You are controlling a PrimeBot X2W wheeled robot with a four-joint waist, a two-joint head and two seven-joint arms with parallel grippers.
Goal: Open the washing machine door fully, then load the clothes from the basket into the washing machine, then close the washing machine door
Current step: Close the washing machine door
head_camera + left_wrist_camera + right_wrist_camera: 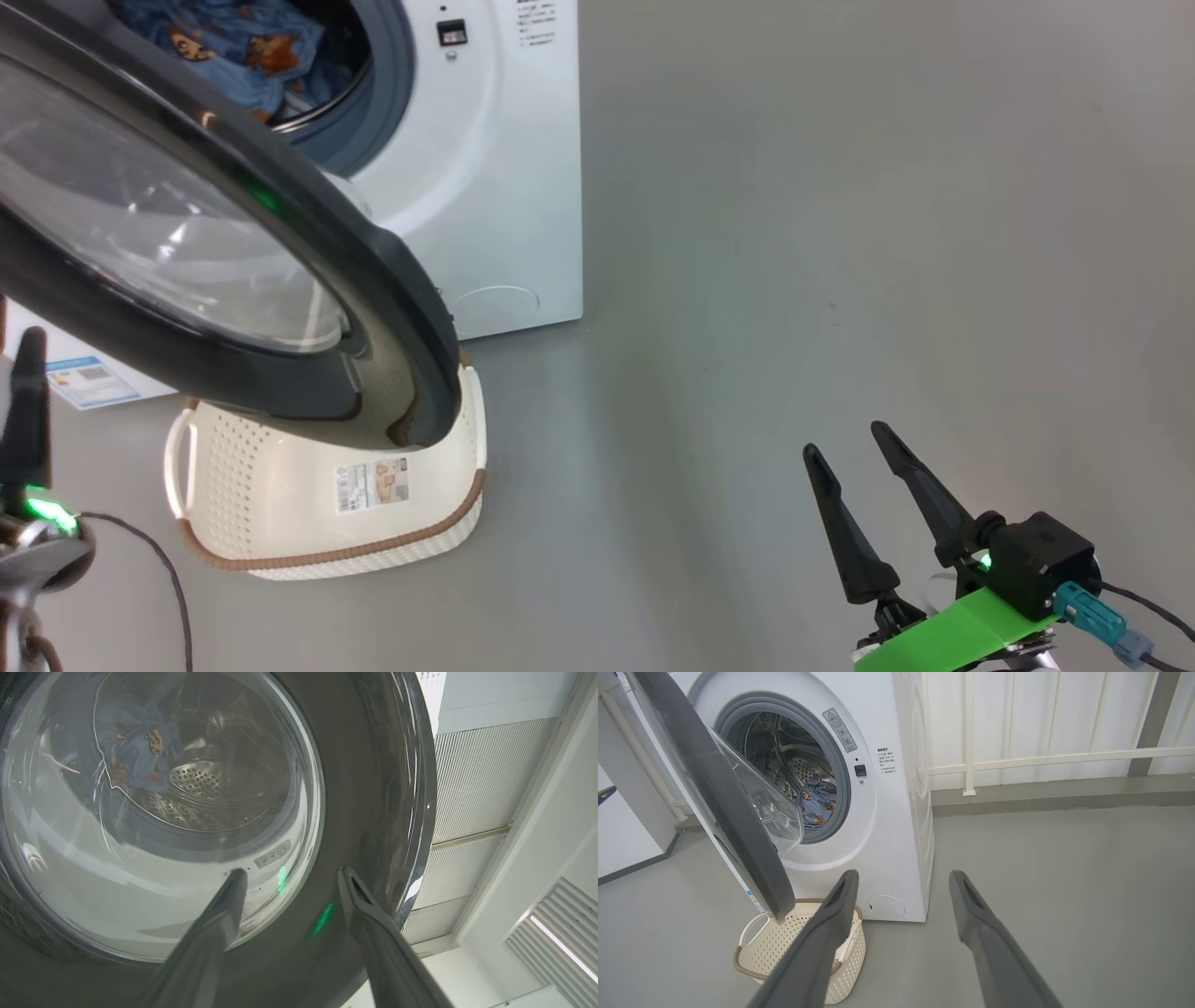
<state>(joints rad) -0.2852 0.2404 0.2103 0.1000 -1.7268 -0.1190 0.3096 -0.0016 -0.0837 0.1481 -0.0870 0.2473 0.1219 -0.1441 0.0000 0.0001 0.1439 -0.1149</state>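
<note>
Head: glossy black round door (187, 243) with clear glass bowl hangs half-open over cream perforated plastic basket (233, 476); blue bear-print clothes (233, 47) sit in white washing machine (504, 168) drum. Left wrist: left gripper (289, 877) spread, empty, close to door glass. Right wrist: right gripper (903, 877) wide apart, holding nothing.

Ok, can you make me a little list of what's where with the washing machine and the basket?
washing machine: white front-loader on the grey floor
washing machine door: partly open, swung out over the basket
clothes: blue bear-print cloth, inside the drum
basket: on the floor under the door; no clothes in the part that shows
left tool: open, pointing at the door's outer face, holding nothing
right tool: open, over the floor, holding nothing
</note>
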